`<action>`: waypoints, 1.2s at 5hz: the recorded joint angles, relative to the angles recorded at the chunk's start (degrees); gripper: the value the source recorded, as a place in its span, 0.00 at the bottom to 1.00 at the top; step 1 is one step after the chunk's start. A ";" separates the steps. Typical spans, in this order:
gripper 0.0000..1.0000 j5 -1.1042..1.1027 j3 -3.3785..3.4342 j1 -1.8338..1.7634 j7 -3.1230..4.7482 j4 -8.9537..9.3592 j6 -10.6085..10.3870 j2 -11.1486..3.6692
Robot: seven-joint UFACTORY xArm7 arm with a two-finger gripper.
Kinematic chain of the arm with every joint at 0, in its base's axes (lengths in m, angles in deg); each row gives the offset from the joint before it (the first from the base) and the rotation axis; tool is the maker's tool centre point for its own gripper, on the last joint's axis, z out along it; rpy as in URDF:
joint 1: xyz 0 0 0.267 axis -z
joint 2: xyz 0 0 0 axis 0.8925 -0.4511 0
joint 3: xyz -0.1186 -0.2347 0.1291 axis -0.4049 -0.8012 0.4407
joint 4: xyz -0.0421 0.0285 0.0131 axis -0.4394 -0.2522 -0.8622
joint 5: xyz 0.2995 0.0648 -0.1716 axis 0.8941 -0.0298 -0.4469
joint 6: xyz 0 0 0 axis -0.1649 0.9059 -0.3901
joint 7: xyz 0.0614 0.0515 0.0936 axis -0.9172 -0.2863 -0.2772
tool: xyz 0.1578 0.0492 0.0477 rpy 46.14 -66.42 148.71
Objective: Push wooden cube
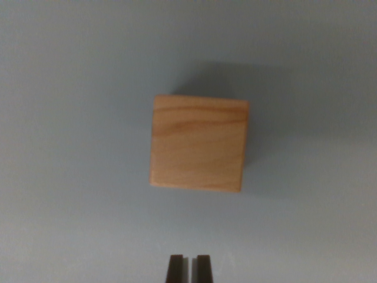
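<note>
The wooden cube [198, 143] is set at mid-frame on the table [65, 177]; the gripper [189, 268] is seen below it, at the bottom edge, apart.

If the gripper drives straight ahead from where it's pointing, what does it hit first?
Probably the wooden cube: the gripper points up-frame toward it, with only bare surface between. Height is unclear, so it could pass over.
</note>
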 joint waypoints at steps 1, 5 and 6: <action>0.00 0.06 0.11 -0.14 -0.12 1.48 -2.15 -0.73; 0.00 0.17 0.31 -0.38 -0.32 4.02 -5.85 -2.00; 0.00 0.17 0.31 -0.38 -0.32 4.02 -5.85 -2.00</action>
